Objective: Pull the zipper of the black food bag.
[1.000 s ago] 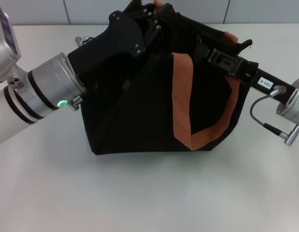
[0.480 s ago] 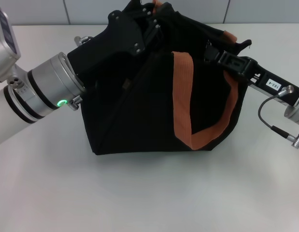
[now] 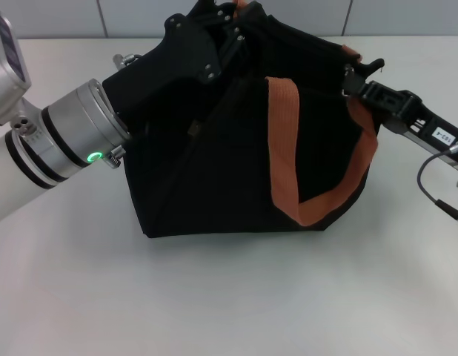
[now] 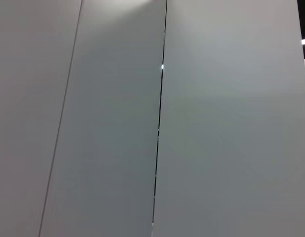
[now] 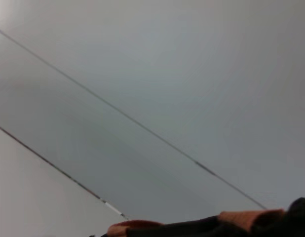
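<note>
The right gripper (image 3: pixel 350 74) is at the top right end of the black food bag (image 3: pixel 214 170), close by the far orange strap (image 3: pixel 350 53). Its tips press into the dark cloth there, so I cannot tell if they are wide or pinched, or if they hold anything. The zipper must be somewhere along the top of the bag, but it is too small and dark to pick out, so I cannot say the claw has it. The left gripper (image 3: pixel 233 26) is at the top of the bag on the other side, pushed in among the folds near the top. I cannot tell if it is wide or pinched either; my guess is that it is there to keep the bag from sliding. The bag sits on the white table (image 3: pixel 229 297), with the near orange strap (image 3: pixel 288 159) hanging down its front. Both wrist views look up at a grey wall; the right one just catches a bit of strap and black cloth. To do this step well, I think the right claw should pull straight along the zip line, slowly, while the left one holds the bag firm. A pull up or to one side may only lift or tip the soft bag.
</note>
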